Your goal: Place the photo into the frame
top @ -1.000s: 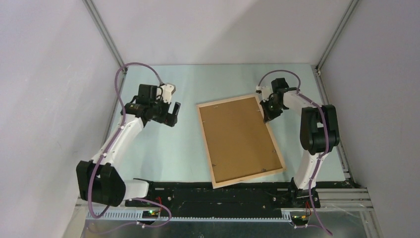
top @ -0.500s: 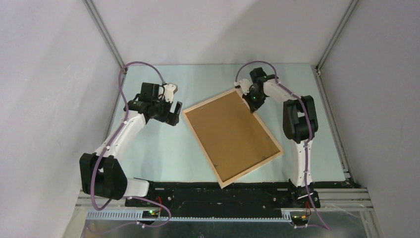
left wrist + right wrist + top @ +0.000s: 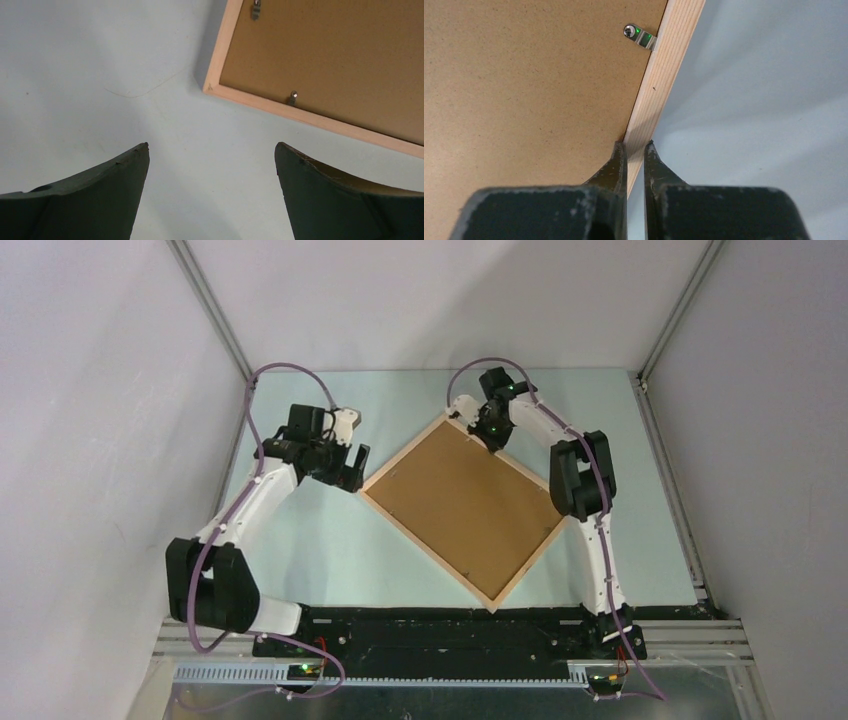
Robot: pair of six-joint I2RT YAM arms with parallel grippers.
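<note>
Overhead, the frame (image 3: pixel 427 550) lies flat on the counter (image 3: pixel 320 550), back side up, with the brown backing board (image 3: pixel 465 505) filling it. It is turned like a diamond, its long axis running from far left to near right. The right pincer (image 3: pixel 490 435) sits on the far long rail close to the farthest corner. The left pincer (image 3: pixel 348 472) hangs just beside the frame's leftmost corner with its fingers apart and nothing between them. So the left arm is nearer the short far-left rail, and the right arm has the far long one. The photo shows nowhere in this view.

From the left wrist, the left pincer (image 3: pixel 212 150) stands wide above bare counter (image 3: pixel 100 60). The frame (image 3: pixel 310 117) lies ahead and to the right, its corner just beyond the gap and not touching either finger. A small metal turn clip (image 3: pixel 293 96) sits on the rail over the backing board (image 3: pixel 340 55). No photo is visible here either.

From the right wrist, the right pincer (image 3: pixel 635 146) is clamped on the frame (image 3: pixel 667 55), one finger on the backing board (image 3: pixel 524 90) side and the other on the outer edge over the counter (image 3: pixel 764 100). The rail runs straight ahead from the fingertips. Another turn clip (image 3: pixel 640 36) lies farther along it, out of reach of this grip. The photo is absent again, so I judge the next move depends on the left pincer closing the short gap to that near corner.
</note>
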